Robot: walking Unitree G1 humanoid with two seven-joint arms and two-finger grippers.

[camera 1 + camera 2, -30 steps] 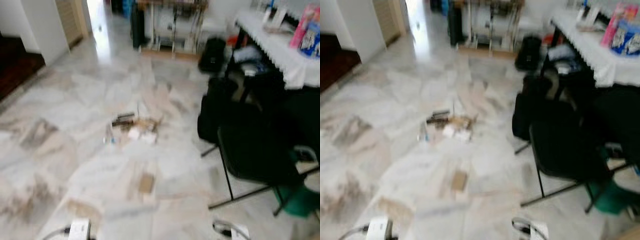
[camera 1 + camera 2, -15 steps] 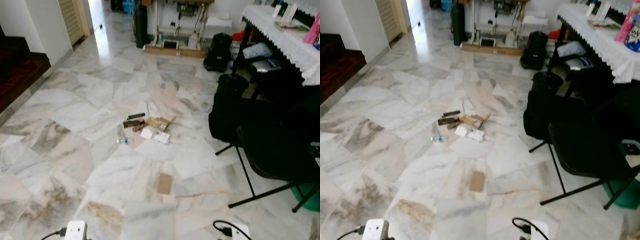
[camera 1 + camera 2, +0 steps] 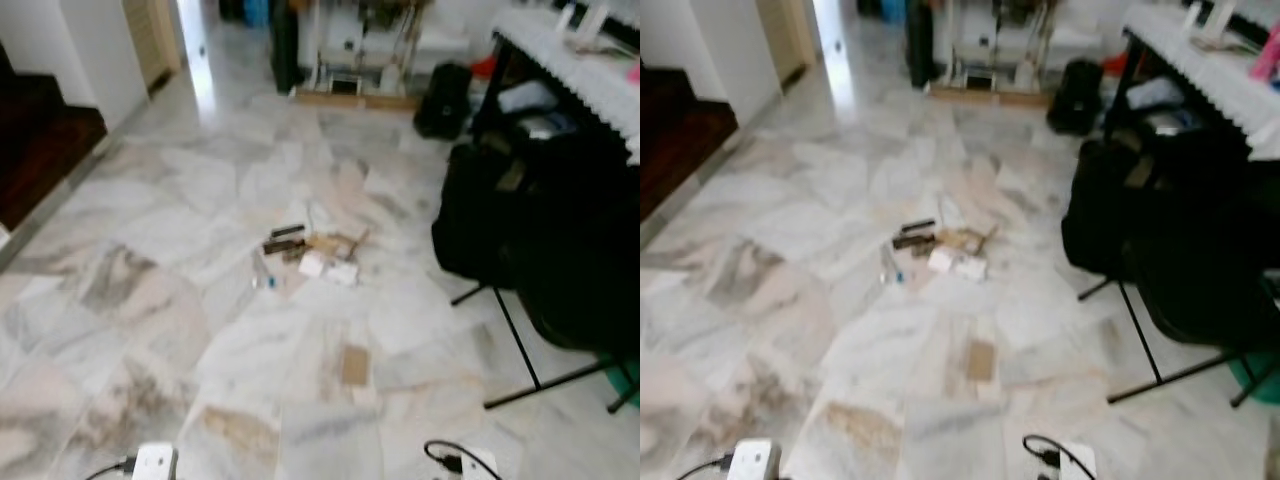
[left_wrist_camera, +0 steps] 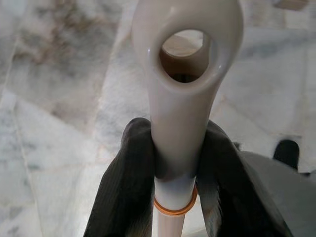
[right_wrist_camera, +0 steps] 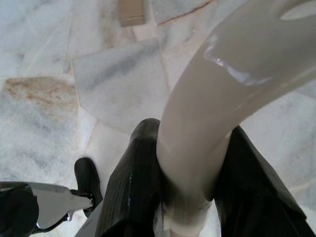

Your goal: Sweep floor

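Both tools pinch glossy cream plastic handles [image 4: 186, 98], while the scattered paper-and-cardboard litter pile [image 3: 310, 255] lies well ahead on the marble floor [image 3: 150, 300].

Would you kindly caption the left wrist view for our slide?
Left gripper shut on a cream handle with a hanging hole, above the marble floor.

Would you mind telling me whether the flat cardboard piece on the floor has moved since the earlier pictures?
No. The cardboard piece keeps its place on the same marble tile, just short of the litter pile. The whole picture shifted, so the camera moved.
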